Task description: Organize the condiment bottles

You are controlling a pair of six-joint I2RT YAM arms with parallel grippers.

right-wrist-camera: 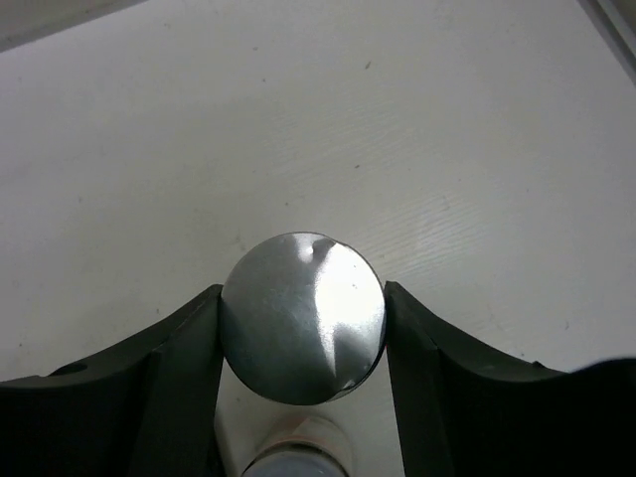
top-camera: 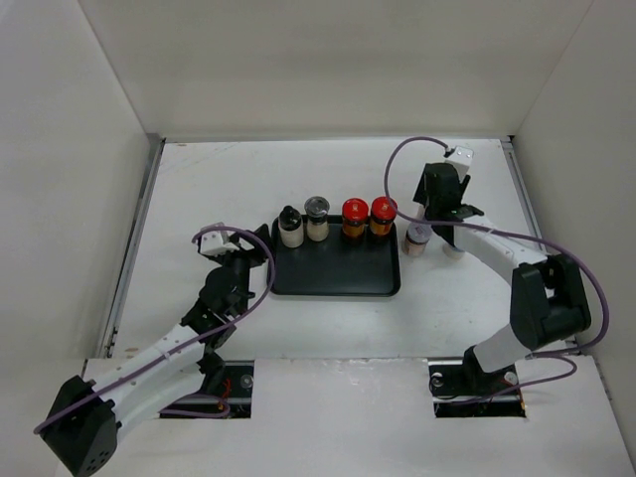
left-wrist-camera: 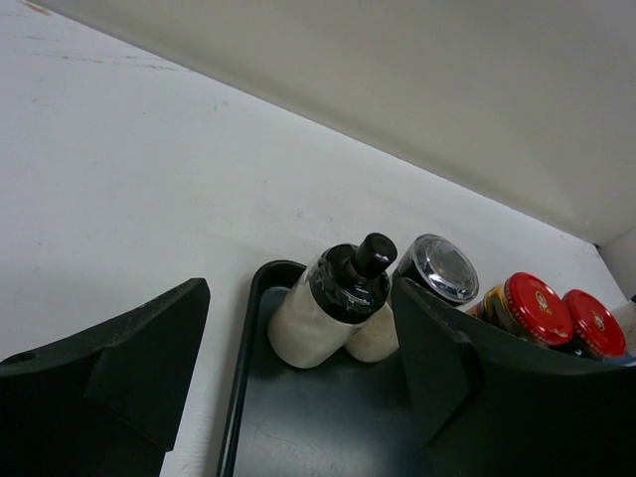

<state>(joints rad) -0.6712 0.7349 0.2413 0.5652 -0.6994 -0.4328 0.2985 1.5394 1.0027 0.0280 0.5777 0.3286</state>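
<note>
Right pincer (right-wrist-camera: 303, 290) clamped on silver-topped jar (right-wrist-camera: 303, 328), pads against both sides of the lid. The jar stands on the surface just right of the tray (top-camera: 338, 280), probably gripped for transfer. Row of four bottles (top-camera: 355, 219) lines the tray's far edge. Left pincer (left-wrist-camera: 298, 290) wide and empty at the tray's left end, clear of the row.

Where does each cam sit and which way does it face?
Top external: above and behind the bases, looking down on the table; left arm and right arm show.
Left wrist: on the left arm, facing the tray and its jars; own fingers frame it.
Right wrist: on the right arm, looking down on a silver-topped jar between its fingers.
Shared: top and left wrist both show the tray's jars.
</note>
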